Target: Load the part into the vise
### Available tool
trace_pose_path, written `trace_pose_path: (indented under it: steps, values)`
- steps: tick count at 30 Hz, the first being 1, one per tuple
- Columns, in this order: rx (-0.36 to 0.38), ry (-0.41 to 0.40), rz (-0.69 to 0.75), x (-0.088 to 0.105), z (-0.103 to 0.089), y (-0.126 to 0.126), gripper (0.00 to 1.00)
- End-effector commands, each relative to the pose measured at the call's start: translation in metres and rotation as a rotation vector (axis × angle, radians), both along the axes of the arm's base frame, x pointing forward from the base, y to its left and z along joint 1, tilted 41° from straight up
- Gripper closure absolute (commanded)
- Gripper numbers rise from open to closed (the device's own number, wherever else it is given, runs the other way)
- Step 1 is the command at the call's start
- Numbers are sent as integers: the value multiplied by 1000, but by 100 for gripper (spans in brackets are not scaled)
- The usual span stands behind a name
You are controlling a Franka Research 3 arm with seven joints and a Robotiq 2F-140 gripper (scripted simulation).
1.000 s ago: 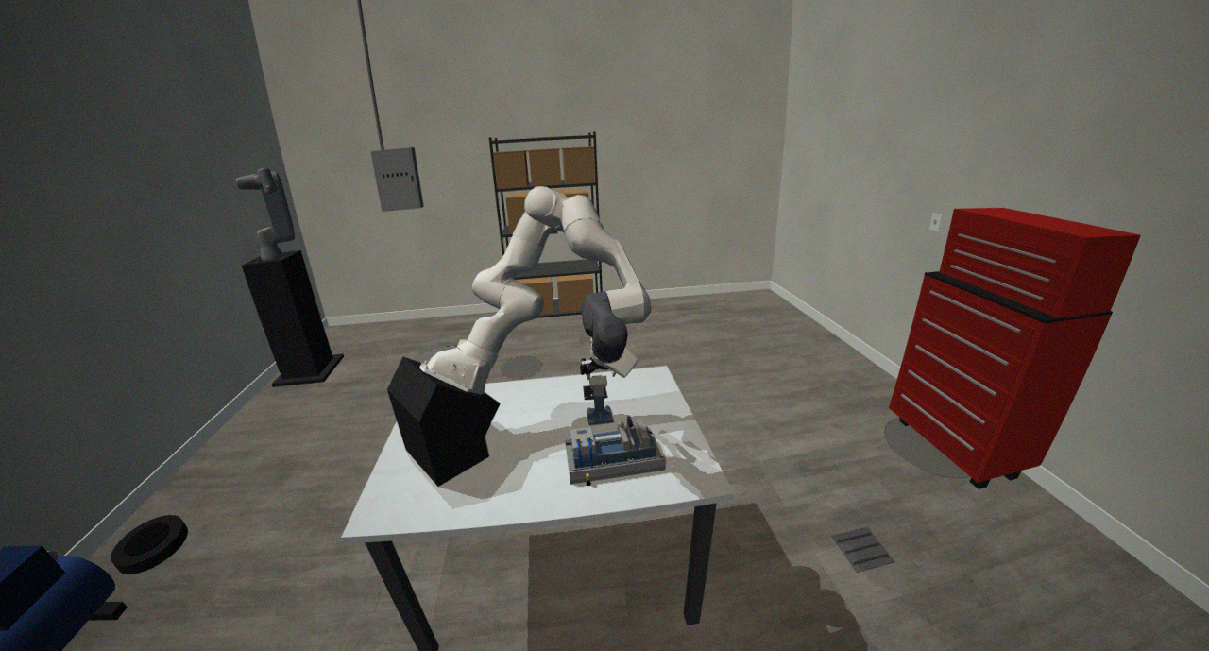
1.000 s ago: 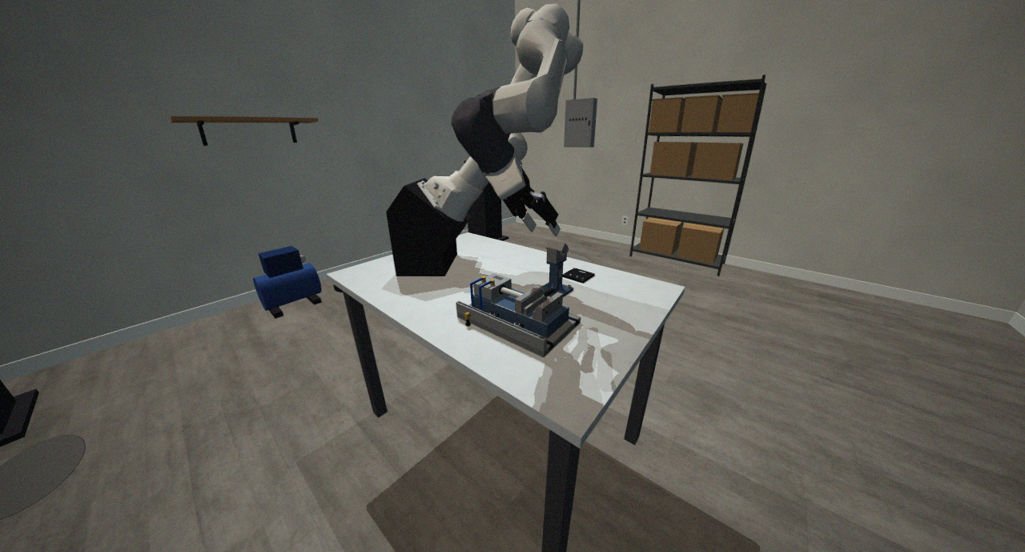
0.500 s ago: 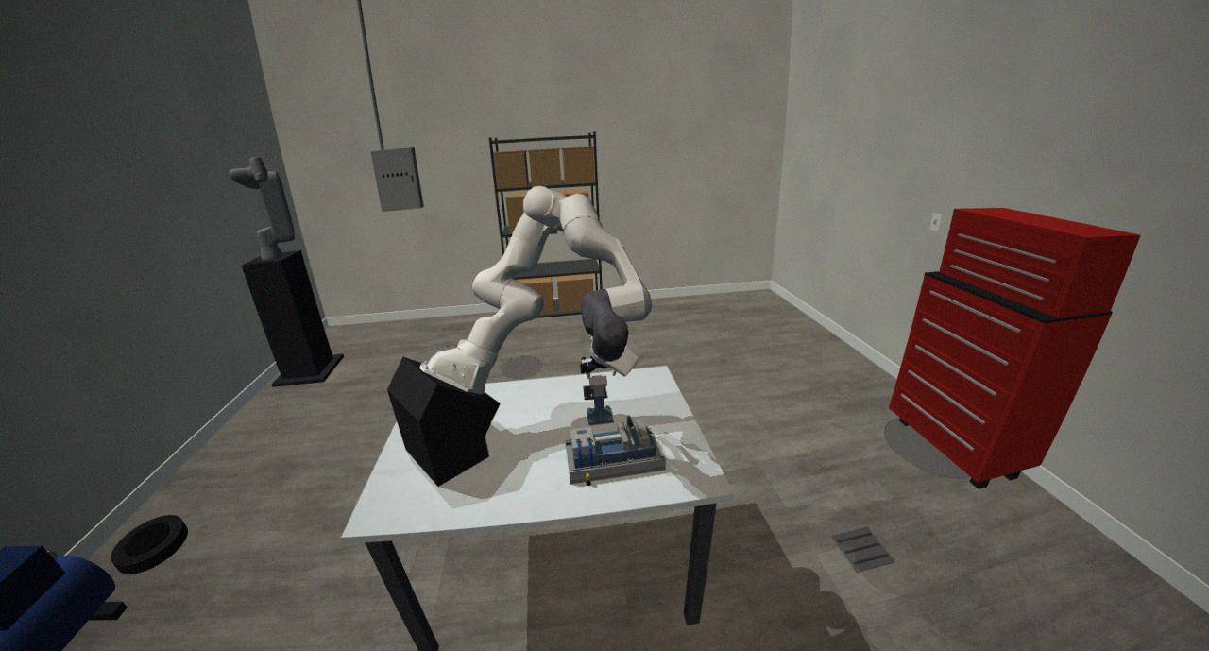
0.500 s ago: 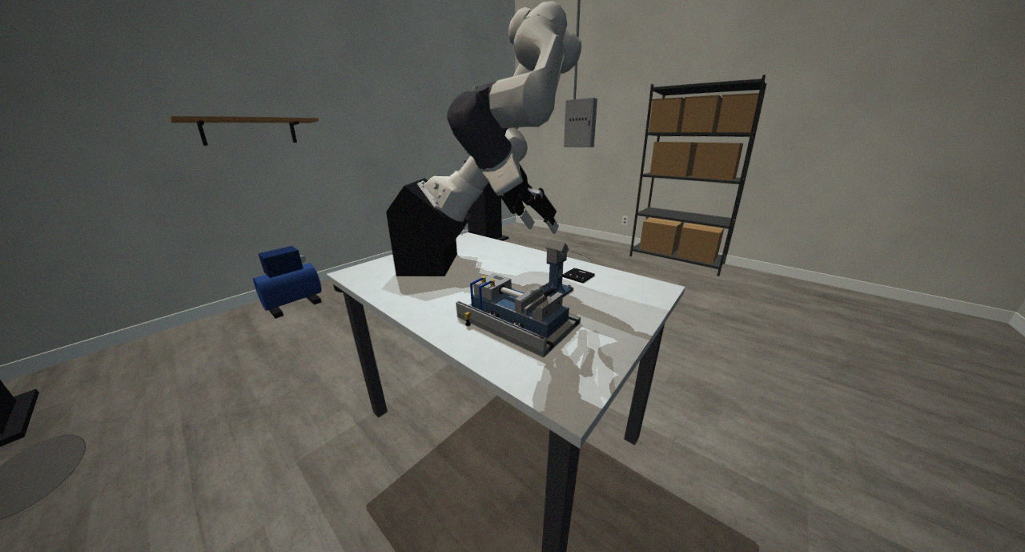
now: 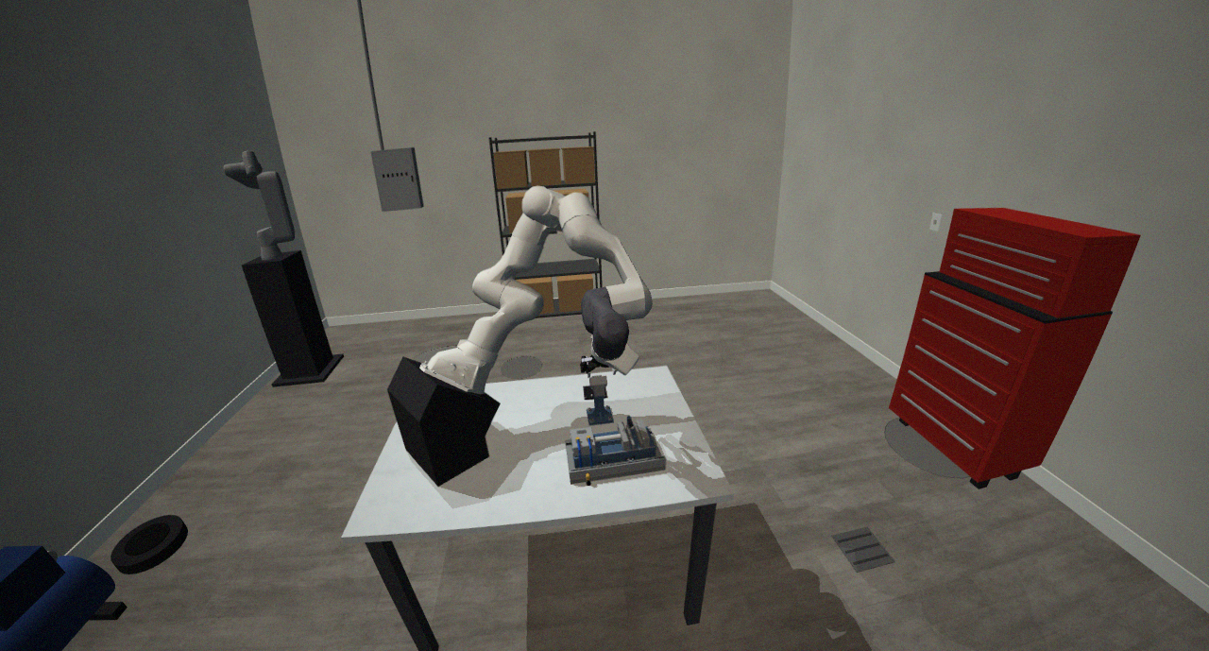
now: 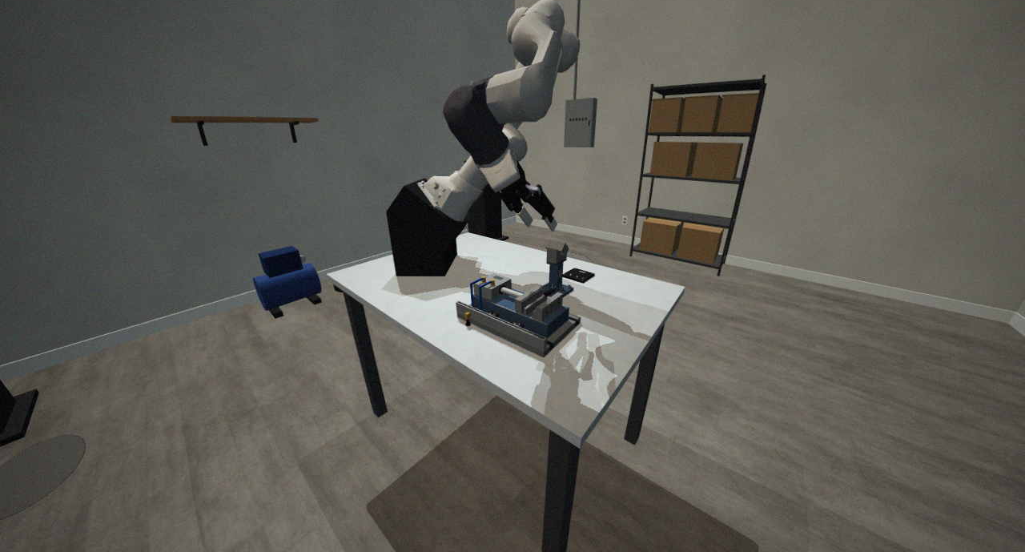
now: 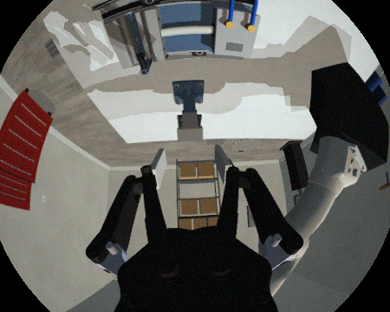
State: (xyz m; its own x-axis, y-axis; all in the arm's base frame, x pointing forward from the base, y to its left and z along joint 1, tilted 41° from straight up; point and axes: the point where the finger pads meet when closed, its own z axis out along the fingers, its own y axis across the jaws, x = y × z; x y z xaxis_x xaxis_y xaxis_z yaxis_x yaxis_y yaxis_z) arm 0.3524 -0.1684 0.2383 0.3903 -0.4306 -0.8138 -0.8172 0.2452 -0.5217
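The grey part point(image 6: 559, 250) stands on end in the blue V-block point(image 6: 553, 280), behind the vise point(image 6: 516, 306). In the wrist view the part point(image 7: 190, 124) sits on the V-block point(image 7: 188, 93), just beyond my fingertips. My gripper point(image 7: 190, 154) is open about halfway with nothing between the fingers. It hovers tilted, above and behind the part point(image 5: 597, 383), apart from it; from the side the gripper point(image 6: 540, 215) shows clear of the part's top. The vise point(image 7: 184, 23) is open and its jaws hold nothing. I cannot tell which way the part's slot faces.
A black infeed plate point(image 6: 578, 275) lies bare on the table behind the V-block. The arm's black base point(image 5: 439, 427) stands on the table's left side. A red tool chest point(image 5: 1006, 343) and a shelf with boxes point(image 6: 698, 168) stand away from the table.
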Motion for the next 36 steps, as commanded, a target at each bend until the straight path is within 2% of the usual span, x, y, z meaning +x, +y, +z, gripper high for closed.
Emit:
trace_pose_path:
  steps: [1,36]
  values:
    - [8,10,3,-3,1,-2,49]
    - [8,10,3,-11,6,-18,49]
